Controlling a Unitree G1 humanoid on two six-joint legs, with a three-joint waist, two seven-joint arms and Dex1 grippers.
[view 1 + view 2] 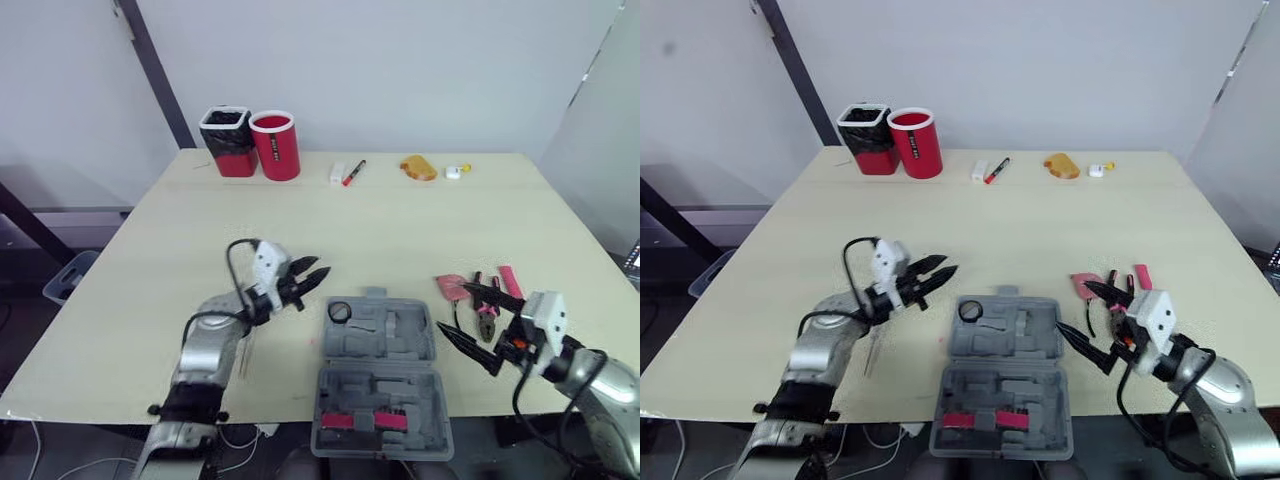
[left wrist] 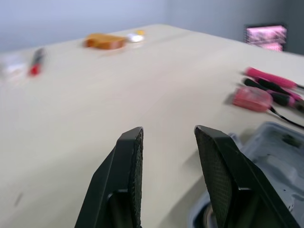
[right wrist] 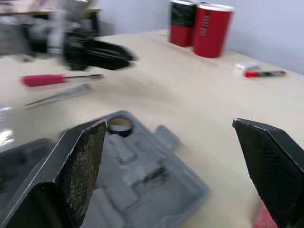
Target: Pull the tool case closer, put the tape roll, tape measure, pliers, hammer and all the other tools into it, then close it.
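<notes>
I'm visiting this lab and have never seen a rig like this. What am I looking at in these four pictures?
It is a humanoid robot with two arms, at a pale wooden table. Two pictures come from cameras in its head, looking down over the arms; the other two from a camera on each wrist, looking along that gripper's black fingers. The left gripper and right gripper are open and hold nothing. Between them lies an open grey plastic tool case with a black tape roll in it. A pink tape measure and pink-handled tools lie on its right, a red-handled screwdriver on its left. Two red bins stand at the far edge.
</notes>
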